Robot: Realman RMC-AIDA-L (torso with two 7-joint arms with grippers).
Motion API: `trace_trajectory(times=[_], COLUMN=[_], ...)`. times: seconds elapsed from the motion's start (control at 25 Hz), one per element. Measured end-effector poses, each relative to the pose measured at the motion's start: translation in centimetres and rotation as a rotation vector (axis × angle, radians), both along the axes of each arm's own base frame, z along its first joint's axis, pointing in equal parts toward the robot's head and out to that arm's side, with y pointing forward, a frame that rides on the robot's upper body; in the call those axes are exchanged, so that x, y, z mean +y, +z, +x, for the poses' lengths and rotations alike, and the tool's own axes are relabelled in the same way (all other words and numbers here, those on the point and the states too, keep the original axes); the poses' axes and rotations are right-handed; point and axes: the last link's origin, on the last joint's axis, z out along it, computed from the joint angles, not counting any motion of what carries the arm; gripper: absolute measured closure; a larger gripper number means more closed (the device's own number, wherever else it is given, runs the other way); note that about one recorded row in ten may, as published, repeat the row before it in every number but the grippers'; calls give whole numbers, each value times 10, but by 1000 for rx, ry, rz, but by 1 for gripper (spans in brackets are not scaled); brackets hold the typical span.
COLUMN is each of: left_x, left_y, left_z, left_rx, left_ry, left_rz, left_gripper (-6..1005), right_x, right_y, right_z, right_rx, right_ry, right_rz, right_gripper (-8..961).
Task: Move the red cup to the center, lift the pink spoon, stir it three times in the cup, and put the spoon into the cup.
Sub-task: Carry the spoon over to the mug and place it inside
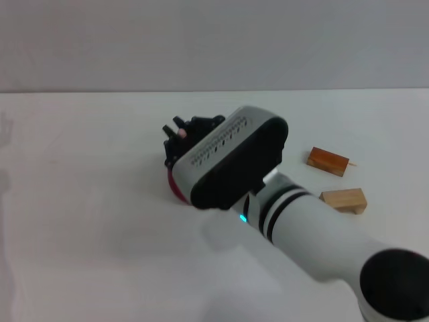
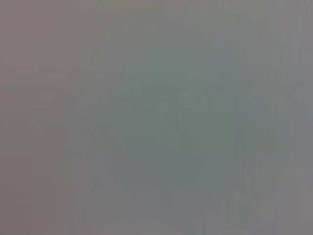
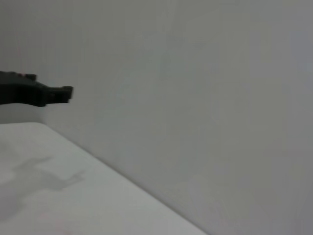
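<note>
Head view, nearest first: the right arm's white forearm with black bands runs up from the lower right corner, ending in a wrist housing with a black underside and a white slotted top. The right gripper point(image 1: 179, 133), a black fingered pincer, projects past the housing's far end, over the white tabletop point(image 1: 80, 221). Directly beneath the housing and the base of the pincer, a narrow crescent of the rounded dark-red ceramic cup point(image 1: 175, 186) shows at the housing's near-left edge; the rest of the cup, including rim, white inside and handle, is hidden by the arm. A small pale pink spot point(image 1: 181, 133) sits among the black fingertips; it may be the handle tip of the pink spoon, but too little shows to be sure. Whether the pincer is released, clenched, or grasping that pink item cannot be told from any view. Well to the right of the pincer, on the far side of the forearm, lie two things: a pale tan wooden block point(image 1: 344, 200) nearer, an orange-brown popsicle with a stick just beyond it, apart from each other. Farthest, a plain grey wall point(image 1: 214, 40) meets the table edge. The right wrist view shows none of the cup, block or popsicle: only table surface with a faint shadow, wall, and one black finger part point(image 3: 34, 91) jutting in from the side. The left wrist view gives a uniform grey field; the left gripper appears nowhere.
</note>
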Motion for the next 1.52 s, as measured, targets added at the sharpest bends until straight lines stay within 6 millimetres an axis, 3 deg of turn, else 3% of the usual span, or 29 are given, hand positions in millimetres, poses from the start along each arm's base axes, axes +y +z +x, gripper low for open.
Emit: trace_trajectory(times=[0.28, 0.48, 0.72, 1.08, 1.52], left_x=[3, 3, 2, 2, 1], left_y=[-1, -2, -2, -3, -2], left_z=[3, 3, 2, 3, 2], left_rx=[0, 0, -1, -2, -3], left_ry=[-8, -7, -4, -5, -4], left_rz=[-3, -5, -6, -7, -2], left_gripper=[155, 155, 155, 155, 155], right_x=[19, 5, -9, 10, 9], right_y=[10, 11, 5, -2, -7], right_z=[7, 14, 9, 4, 6], right_rx=[-7, 19, 36, -3, 1], right_ry=[-35, -64, -47, -19, -8], right_rz=[53, 35, -1, -10, -76], right_gripper=[742, 738, 733, 727, 718])
